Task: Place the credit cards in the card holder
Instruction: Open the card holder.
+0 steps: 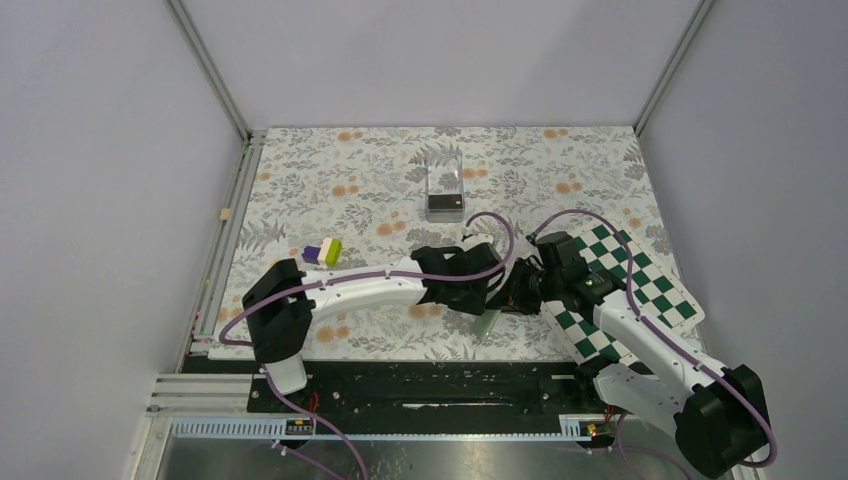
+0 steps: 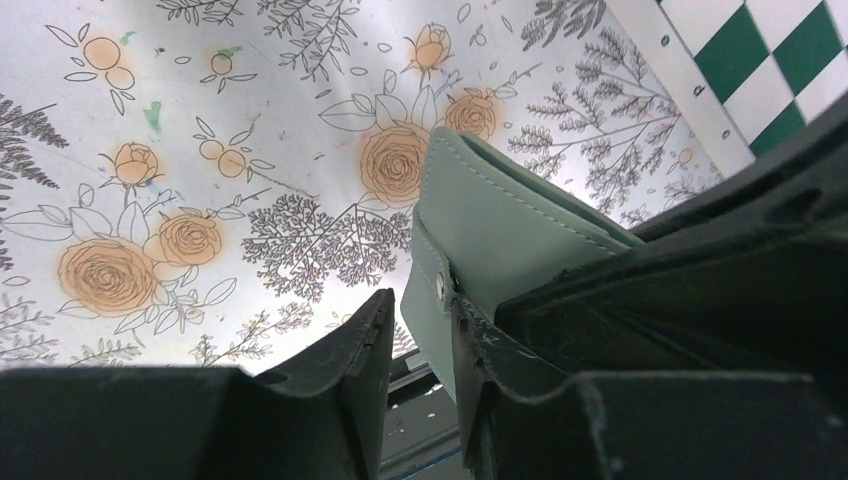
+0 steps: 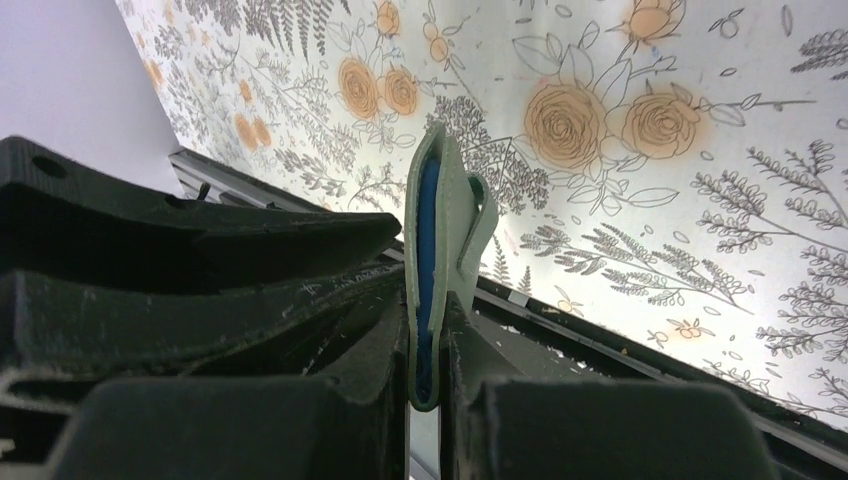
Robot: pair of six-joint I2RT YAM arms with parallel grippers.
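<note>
The card holder [image 1: 487, 326], a sage-green wallet, hangs above the mat between the two arms. My right gripper [image 3: 426, 312] is shut on its folded edge, and blue lining shows between the two green layers [image 3: 437, 215]. In the left wrist view the wallet [image 2: 505, 225] stands on edge with its snap dot showing. One flap lies between the fingers of my left gripper [image 2: 422, 302], against the right finger. A gap shows beside the left finger, so the jaws stand open. A black credit card [image 1: 445, 205] lies in a clear acrylic box at the back. No card is in either gripper.
The clear acrylic box [image 1: 444, 172] stands at the back centre. A purple, white and yellow block [image 1: 324, 253] lies behind the left arm. The green-and-white chequered board [image 1: 640, 285] lies under the right arm. A metal rail runs along the near edge.
</note>
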